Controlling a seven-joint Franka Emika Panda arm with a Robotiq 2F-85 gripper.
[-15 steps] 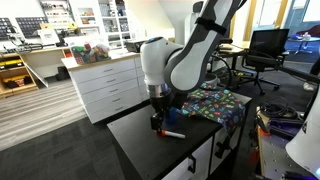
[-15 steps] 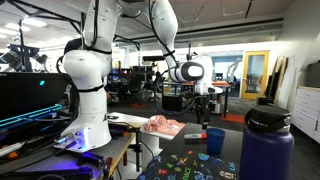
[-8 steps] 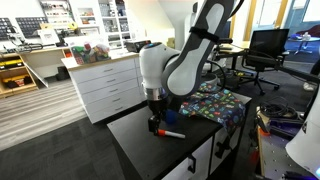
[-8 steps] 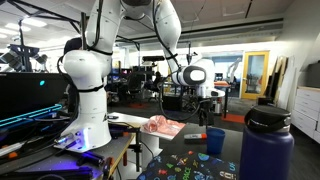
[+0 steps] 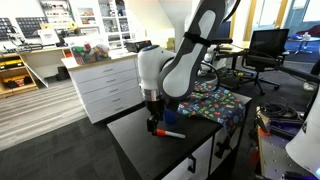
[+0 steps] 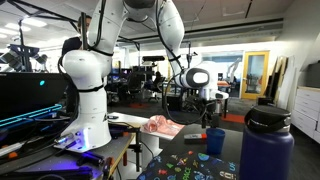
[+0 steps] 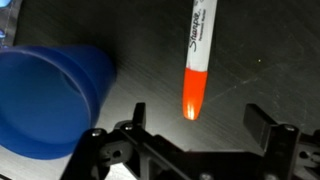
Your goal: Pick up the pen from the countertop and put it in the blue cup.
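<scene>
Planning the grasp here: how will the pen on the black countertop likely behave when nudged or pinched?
The pen looks stiff and light, so it should lift without bending. Its round barrel lies flat on the countertop, so an off-centre nudge may roll it. The glossy plastic could slip in the claw.

Glossy white robot arm (image 5: 163,68) of rounded, bulbous links, joined by black curved segments; white shells with dark joint bands also in an exterior view (image 6: 190,77). Matte black pincer (image 5: 156,122) at the wrist. Wrist view: two angular black fingers (image 7: 268,122) on dark linkage with small bolts.
</scene>
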